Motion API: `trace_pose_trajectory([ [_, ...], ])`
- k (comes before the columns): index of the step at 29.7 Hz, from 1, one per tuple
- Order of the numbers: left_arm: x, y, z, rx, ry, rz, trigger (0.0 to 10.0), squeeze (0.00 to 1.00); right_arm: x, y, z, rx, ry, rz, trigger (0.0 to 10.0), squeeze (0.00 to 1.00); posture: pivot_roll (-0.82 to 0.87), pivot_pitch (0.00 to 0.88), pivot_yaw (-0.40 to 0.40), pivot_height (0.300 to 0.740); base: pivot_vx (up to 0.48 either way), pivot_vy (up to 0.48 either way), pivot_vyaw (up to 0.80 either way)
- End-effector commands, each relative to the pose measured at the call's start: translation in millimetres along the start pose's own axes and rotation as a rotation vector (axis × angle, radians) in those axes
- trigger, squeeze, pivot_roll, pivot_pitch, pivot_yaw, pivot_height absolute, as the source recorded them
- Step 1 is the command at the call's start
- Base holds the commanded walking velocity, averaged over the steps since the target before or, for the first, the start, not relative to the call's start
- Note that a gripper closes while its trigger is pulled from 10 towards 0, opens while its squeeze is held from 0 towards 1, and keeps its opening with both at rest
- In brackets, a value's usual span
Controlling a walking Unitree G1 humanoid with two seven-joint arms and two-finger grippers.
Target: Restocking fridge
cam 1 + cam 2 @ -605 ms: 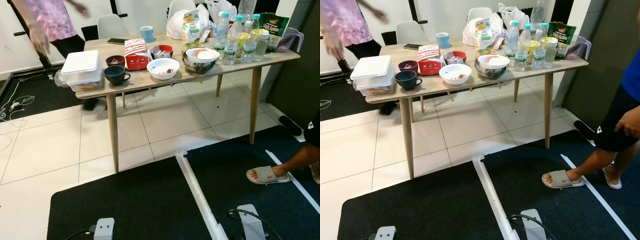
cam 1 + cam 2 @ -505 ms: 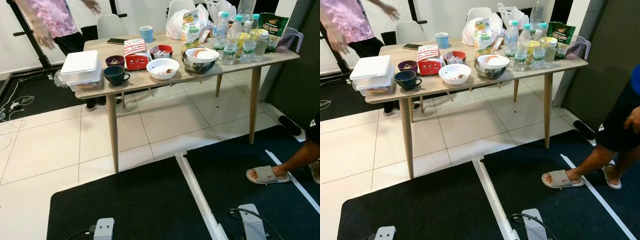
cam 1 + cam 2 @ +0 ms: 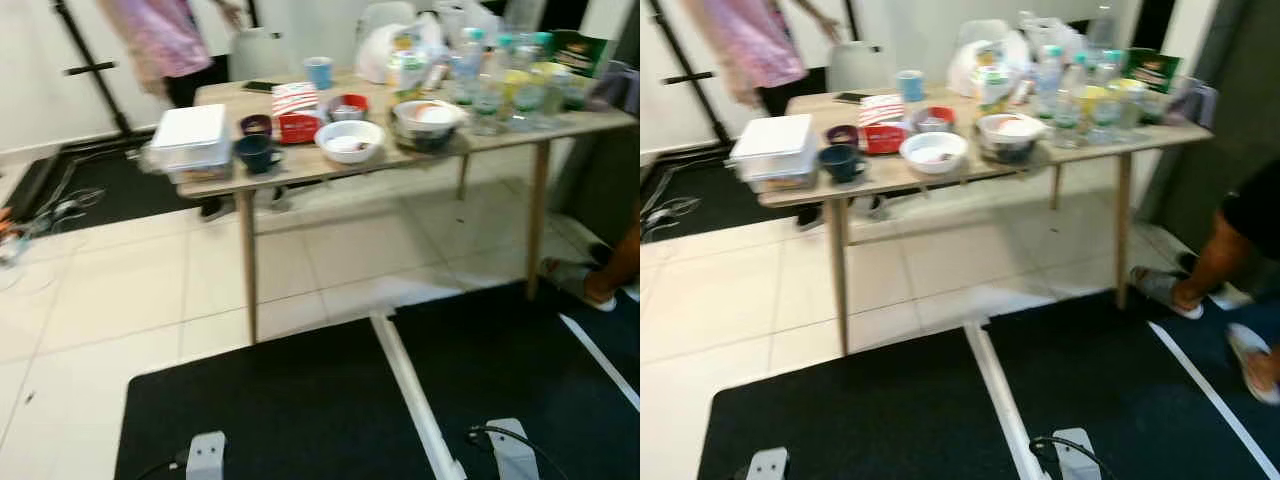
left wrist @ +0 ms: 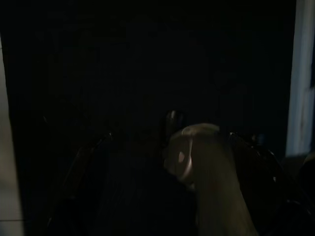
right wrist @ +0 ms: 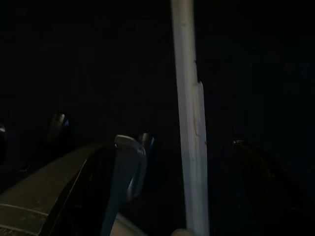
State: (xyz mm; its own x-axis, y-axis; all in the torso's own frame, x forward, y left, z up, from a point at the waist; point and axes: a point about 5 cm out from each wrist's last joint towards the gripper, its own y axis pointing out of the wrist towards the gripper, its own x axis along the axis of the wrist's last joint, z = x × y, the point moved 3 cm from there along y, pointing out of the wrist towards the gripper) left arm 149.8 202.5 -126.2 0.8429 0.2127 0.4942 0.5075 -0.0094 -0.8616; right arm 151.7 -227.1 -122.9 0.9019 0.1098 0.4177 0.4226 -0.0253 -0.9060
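The camera has swung, sliding the desk rightward; the sandalled foot has stepped farther off. Bottles stand far right. Both arms are moving; either claw's state: cannot tell.

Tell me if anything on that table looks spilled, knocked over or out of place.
Nothing stands out. The view is blurred, but the stacked white containers, dark mug, white bowl, metal bowl and bottles all sit upright on the wooden table, with no spill visible.
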Motion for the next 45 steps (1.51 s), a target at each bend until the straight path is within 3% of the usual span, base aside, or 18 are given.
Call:
trace_pose_trajectory([
  [1, 1.4, -1.4, 8.5, 0.022, -0.002, -0.001, 10.0, 0.0, 7.2, 1.1, 3.0, 0.013, -0.022, -0.013, 10.0, 0.0, -0.03, 0.0, 0.022, 0.74, 0.0, 0.0, 0.78],
  [14, -10.0, -2.5, 7.4, 0.025, -0.007, 0.041, 10.0, 0.0, 33.5, 3.3, 4.0, 0.013, -0.032, -0.058, 10.0, 0.0, 0.0, 0.0, 0.011, 0.74, 0.0, 0.0, 0.78],
  [24, -7.5, -1.2, 8.1, 0.05, -0.017, 0.057, 10.0, 0.0, 32.8, 3.9, 6.2, 0.002, -0.041, -0.05, 10.0, 0.0, 0.0, 0.0, 0.023, 0.74, 0.0, 0.0, 0.78],
  [34, -0.2, 2.5, -2.0, 0.039, -0.002, 0.055, 10.0, 0.0, 31.8, 4.5, 5.4, -0.033, -0.059, -0.028, 10.0, 0.0, 0.0, 0.0, 0.028, 0.74, 0.0, 0.0, 0.0],
  [45, -4.4, 0.9, 2.5, 0.043, 0.003, 0.07, 10.0, 0.0, 29.2, 4.6, 6.5, -0.026, -0.035, -0.013, 10.0, 0.0, -0.01, 0.0, 0.04, 0.74, 0.0, 0.0, -0.78],
])
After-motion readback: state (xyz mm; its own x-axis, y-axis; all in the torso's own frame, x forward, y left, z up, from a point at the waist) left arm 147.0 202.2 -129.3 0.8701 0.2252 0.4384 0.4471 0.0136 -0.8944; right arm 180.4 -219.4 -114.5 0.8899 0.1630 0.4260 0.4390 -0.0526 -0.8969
